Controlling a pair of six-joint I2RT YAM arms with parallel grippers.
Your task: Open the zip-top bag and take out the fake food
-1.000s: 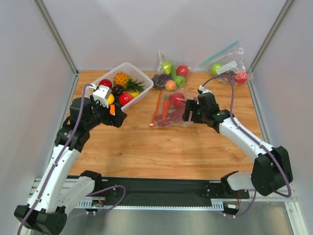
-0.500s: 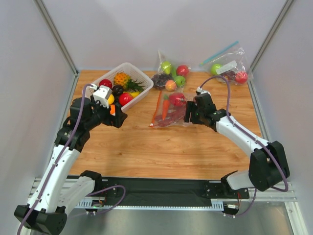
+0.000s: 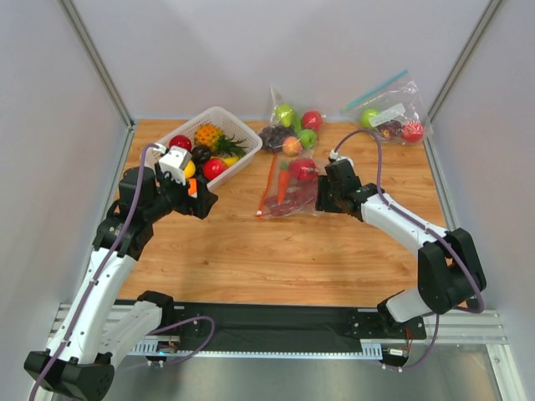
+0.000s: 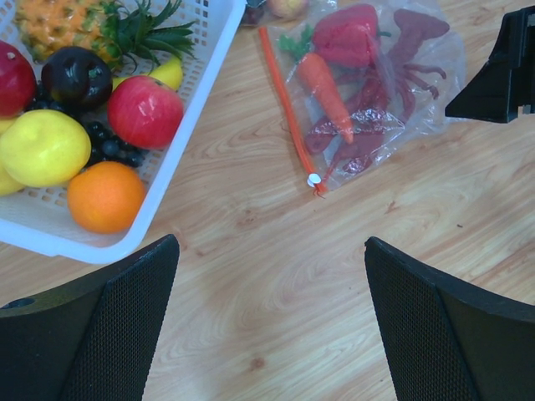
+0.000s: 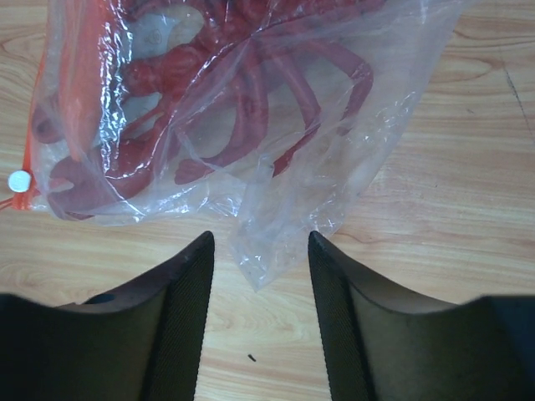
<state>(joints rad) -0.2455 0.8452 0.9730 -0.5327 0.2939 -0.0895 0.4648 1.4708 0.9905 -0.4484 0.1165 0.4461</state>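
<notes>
The zip-top bag (image 3: pixel 288 188) lies flat on the side of the white basket (image 3: pixel 219 142) that faces my right arm, near it but apart. It is unopened, with the fake food inside: lobster (image 5: pixel 242 92), carrot (image 4: pixel 326 88) and pepper (image 4: pixel 347 33). Its orange-red zip strip (image 4: pixel 288 104) is the edge nearest the basket and runs from far to near, with the white slider (image 4: pixel 313 180) at the near end. The bag's body stretches away from the basket toward my right gripper (image 5: pixel 259 251). That gripper sits at the loose corner farthest from the basket, its jaws partly apart with the corner film between the fingertips but not pinched; it holds nothing. My left gripper (image 4: pixel 272 259) hangs wide open and empty by the basket's near rim, and is the farther one from the zip strip. Compared with a second ago, my right gripper has crept in toward the bag and its elbow has swung inward. The left arm and the bag have not shifted.
</notes>
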